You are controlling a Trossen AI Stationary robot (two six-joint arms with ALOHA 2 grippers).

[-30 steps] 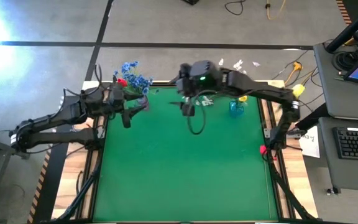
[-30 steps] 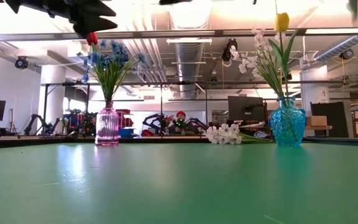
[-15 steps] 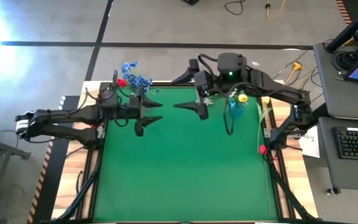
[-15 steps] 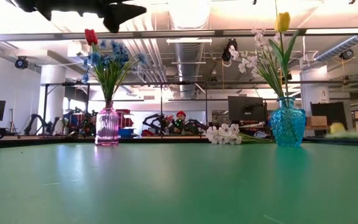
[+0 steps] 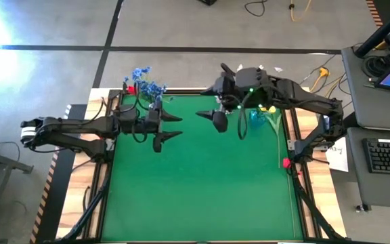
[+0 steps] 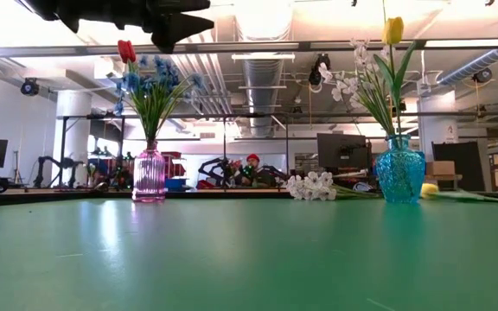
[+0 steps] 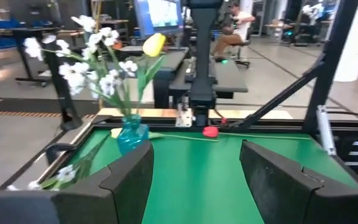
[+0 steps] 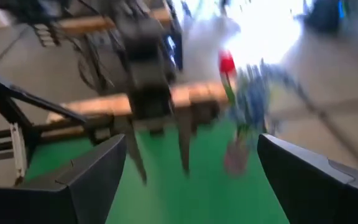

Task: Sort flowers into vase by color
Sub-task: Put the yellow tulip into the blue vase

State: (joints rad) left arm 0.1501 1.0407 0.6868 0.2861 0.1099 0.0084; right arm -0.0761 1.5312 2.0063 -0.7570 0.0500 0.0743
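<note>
A pink vase [image 5: 143, 99] [image 6: 149, 175] at the table's far left holds blue clusters and a red tulip [image 6: 126, 51]. A blue vase [image 5: 256, 118] [image 7: 132, 134] at the far right holds white sprays and a yellow tulip [image 6: 392, 30]. White blossoms [image 6: 312, 186] lie on the table left of the blue vase. A second yellow tulip [image 6: 429, 190] lies on the table right of it. My left gripper [image 5: 173, 127] [image 7: 196, 149] hovers open and empty right of the pink vase, pointing right. My right gripper [image 5: 210, 116] [image 8: 191, 143] hovers open and empty left of the blue vase, facing left.
The green mat [image 5: 195, 183] stretches bare from the middle to the near edge. A wooden border and black rails [image 5: 107, 169] frame it. A red tulip lies at the right edge by the right arm's base. Desks with a keyboard [image 5: 388, 154] stand beyond the table's right side.
My left gripper has moved from beside the pink vase toward the table's right and turned level, its fingers now pointing right. My right arm has swung toward the right, its gripper now facing left. A yellow tulip has come to rest on the table right of the blue vase.
</note>
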